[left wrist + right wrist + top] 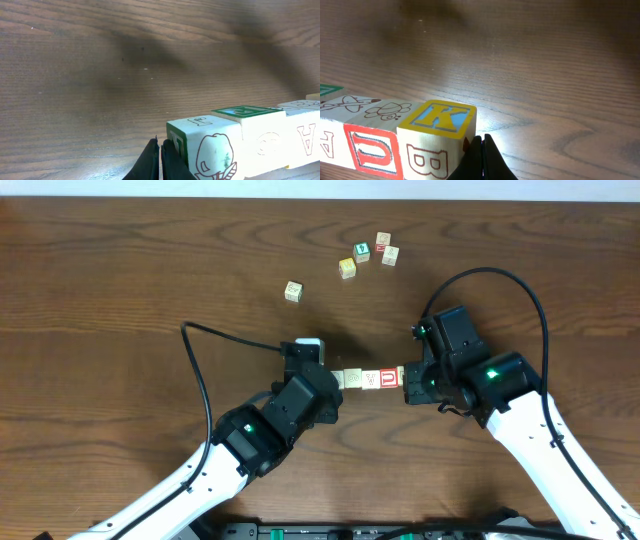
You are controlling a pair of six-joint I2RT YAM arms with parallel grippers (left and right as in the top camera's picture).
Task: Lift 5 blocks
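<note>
1. Five blocks (370,378) lie end to end in one straight row, below the middle of the table (120,270), squeezed between the two arms.
2. The left gripper (160,152) has its jaws pinched fully together with nothing between them. Its tips butt against the outer end of the J block (210,145).
3. It's the same on the other side. The right gripper (482,147) is closed tight on nothing, tips pushed against the end face of the K block (437,135), which has a blue-and-yellow top and a brown B on its side.
4. Reading from the left arm's end: the J block, the green-topped block (250,112), the A block (305,140), the red-framed U block (370,152), then the K block. Each one touches its neighbour.
5. The U block has a bee drawing on top, and the A block beside it shows a winged figure.
6. The row hangs clear of the wood.
7. At the far side, well apart from the row, four loose cubes (388,255) sit in a cluster. A lone cube (293,291) sits off to their left.
</note>
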